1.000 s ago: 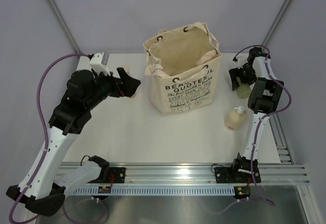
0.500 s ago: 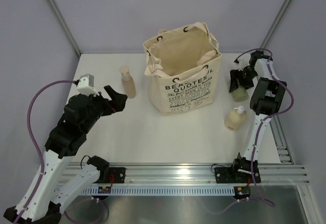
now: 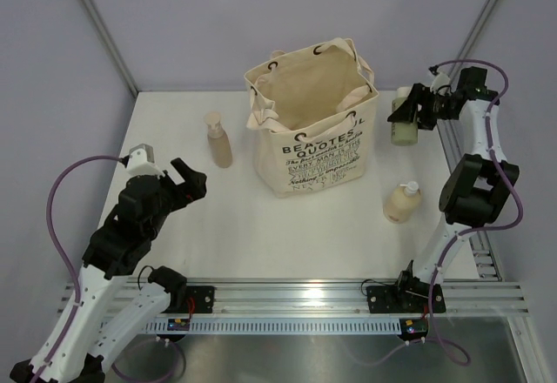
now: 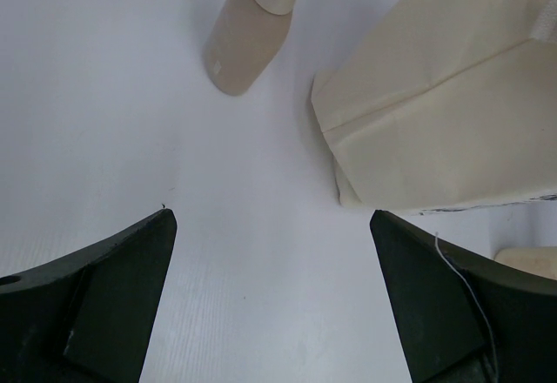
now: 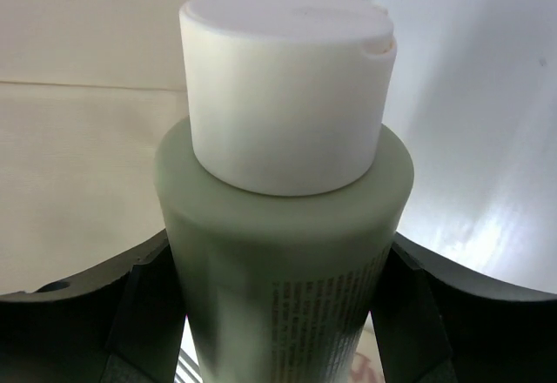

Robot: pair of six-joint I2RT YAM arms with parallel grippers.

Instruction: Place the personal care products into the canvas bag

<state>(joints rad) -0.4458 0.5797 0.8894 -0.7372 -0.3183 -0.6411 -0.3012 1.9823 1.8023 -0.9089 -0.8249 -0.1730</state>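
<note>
A smooth, round sage-green bottle [image 5: 283,261] with a flat white cap is pinched by the right tool [image 3: 407,117], just beside the right wall of the open cream canvas bag [image 3: 322,161]. The left tool [image 4: 274,265] is held spread above the white tabletop [image 3: 235,226], near a beige pump bottle [image 4: 248,39].

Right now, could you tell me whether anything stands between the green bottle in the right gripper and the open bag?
Nothing visible does. The green bottle, held in the right gripper, hangs just right of the bag, and nothing blocks the bag's open top.
</note>
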